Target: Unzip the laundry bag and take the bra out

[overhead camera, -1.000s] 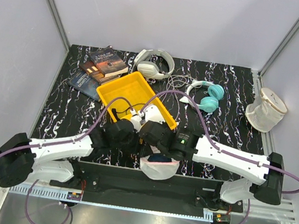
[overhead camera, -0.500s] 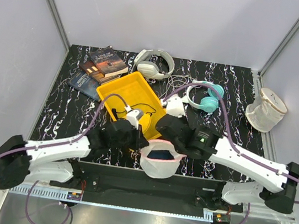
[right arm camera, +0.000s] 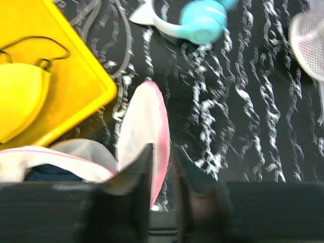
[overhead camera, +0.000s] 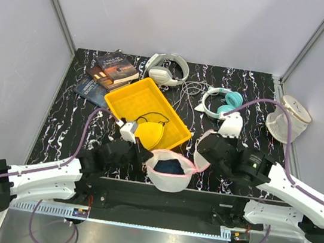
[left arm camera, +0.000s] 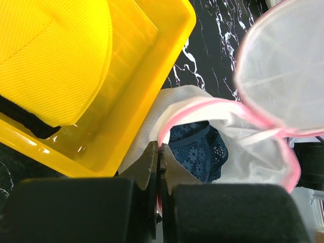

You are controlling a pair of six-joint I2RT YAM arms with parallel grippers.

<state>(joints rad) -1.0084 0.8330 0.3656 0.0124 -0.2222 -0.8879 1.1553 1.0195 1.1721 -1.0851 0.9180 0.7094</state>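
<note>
The laundry bag (overhead camera: pixel 168 174) is set at the near edge of the table (overhead camera: pixel 257 86), just before the tray (overhead camera: pixel 138 97), with the bra (overhead camera: pixel 168 166) contained in it. A second bra (overhead camera: pixel 148 134) is laid in the tray; books (overhead camera: pixel 111 72) are stacked to its left, headphones (overhead camera: pixel 166 69) behind it, another mesh bag (overhead camera: pixel 287 121) far right.

Marbled table (overhead camera: pixel 256 92): books (overhead camera: pixel 111 72), tray (overhead camera: pixel 144 98), white headphones (overhead camera: pixel 160 75), teal headphones (overhead camera: pixel 233 99), laundry bag (overhead camera: pixel 168 181), cream bag (overhead camera: pixel 285 122)

A robot lab cell: grey panel walls (overhead camera: pixel 165 13), aluminium frame posts (overhead camera: pixel 56 4), black marbled table (overhead camera: pixel 64 132).
</note>
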